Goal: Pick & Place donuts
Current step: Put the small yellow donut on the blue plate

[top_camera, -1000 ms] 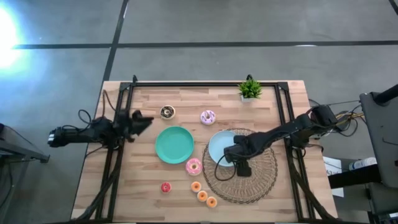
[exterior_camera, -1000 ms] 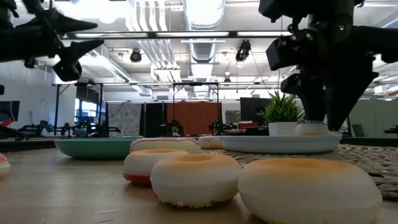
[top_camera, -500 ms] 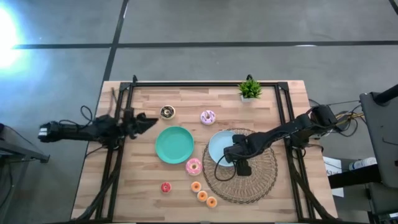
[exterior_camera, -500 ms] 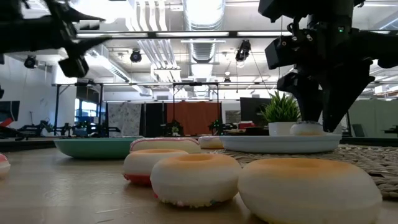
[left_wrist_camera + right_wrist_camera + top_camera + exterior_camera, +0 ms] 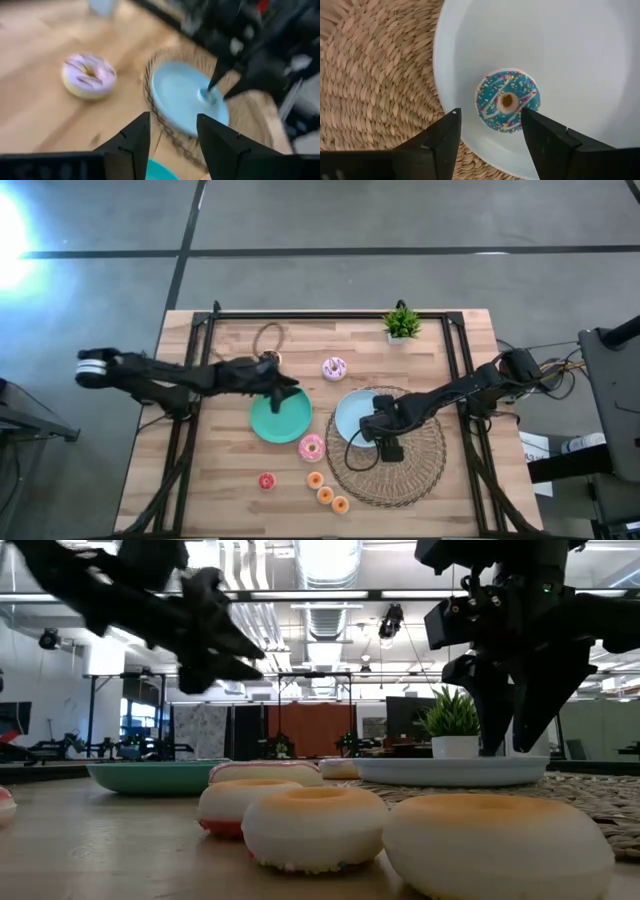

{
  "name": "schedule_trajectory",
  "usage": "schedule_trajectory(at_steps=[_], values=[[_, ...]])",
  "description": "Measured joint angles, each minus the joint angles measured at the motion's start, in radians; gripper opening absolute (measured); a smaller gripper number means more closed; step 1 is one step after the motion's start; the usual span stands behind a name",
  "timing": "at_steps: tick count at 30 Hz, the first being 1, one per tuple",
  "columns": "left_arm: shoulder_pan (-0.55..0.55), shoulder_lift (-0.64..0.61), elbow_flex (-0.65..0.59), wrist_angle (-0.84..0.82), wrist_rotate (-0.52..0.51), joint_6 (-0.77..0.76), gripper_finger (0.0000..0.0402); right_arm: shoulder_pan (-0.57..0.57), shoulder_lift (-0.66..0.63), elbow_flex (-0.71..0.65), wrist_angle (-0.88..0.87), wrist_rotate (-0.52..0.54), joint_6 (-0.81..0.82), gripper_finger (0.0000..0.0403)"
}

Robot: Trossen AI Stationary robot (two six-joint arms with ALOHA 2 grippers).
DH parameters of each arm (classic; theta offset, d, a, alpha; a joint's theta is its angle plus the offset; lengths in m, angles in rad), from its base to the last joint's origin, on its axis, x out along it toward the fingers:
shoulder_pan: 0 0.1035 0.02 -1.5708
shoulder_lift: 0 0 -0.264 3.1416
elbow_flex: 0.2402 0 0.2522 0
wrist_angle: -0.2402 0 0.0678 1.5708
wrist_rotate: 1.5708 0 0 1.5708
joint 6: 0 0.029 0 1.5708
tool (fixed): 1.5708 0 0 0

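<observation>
The jaws of the right gripper [image 5: 487,137] are spread, one to each side of a blue-frosted donut [image 5: 507,101] with sprinkles, and nothing is pinched between them. That donut lies flat on the light-blue plate [image 5: 570,55], near its rim, and the plate rests on a round woven mat [image 5: 375,75] toward the desk's right edge. In the high view the right gripper [image 5: 368,428] is seen above the plate [image 5: 350,412], over its near right part.

The jaws of the left gripper [image 5: 172,132] are also spread and empty. The left gripper [image 5: 285,385] is stretched in from the desk's left edge and held in the air above the far rim of the green plate [image 5: 280,418], which sits at the desk's [image 5: 230,470] middle. A dark brown donut [image 5: 268,358] is partly hidden beside the left arm, toward the far edge.

A pink-frosted donut [image 5: 334,368] with dark stripes lies between the green plate and the far edge. A second pink donut [image 5: 312,447] lies just beside the green plate's near rim. A small red donut [image 5: 267,481] and three small orange donuts [image 5: 326,494] lie in a loose row near the desk's near edge, the orange ones beside the mat [image 5: 420,475]. A potted plant [image 5: 402,324] stands close to the far right corner.
</observation>
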Motion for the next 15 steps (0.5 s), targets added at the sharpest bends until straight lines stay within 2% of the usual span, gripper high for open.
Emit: schedule_trajectory(at_steps=[3,7,11,15], values=[[0.014,0.085,0.063,0.000,0.096,0.048,0.0135,0.006,-0.006,-0.002,-0.012,0.003,0.035,0.0199],[0.015,0.112,0.098,-0.014,0.104,0.081,0.0135,0.027,-0.052,-0.002,-0.020,0.034,0.088,0.0199],[0.016,0.030,0.089,-0.066,0.104,0.100,0.0135,0.041,-0.082,-0.002,-0.015,0.052,0.099,0.0198],[0.013,-0.098,0.032,-0.142,0.104,0.098,0.0135,0.057,-0.080,-0.002,0.030,0.051,0.020,0.0199]])
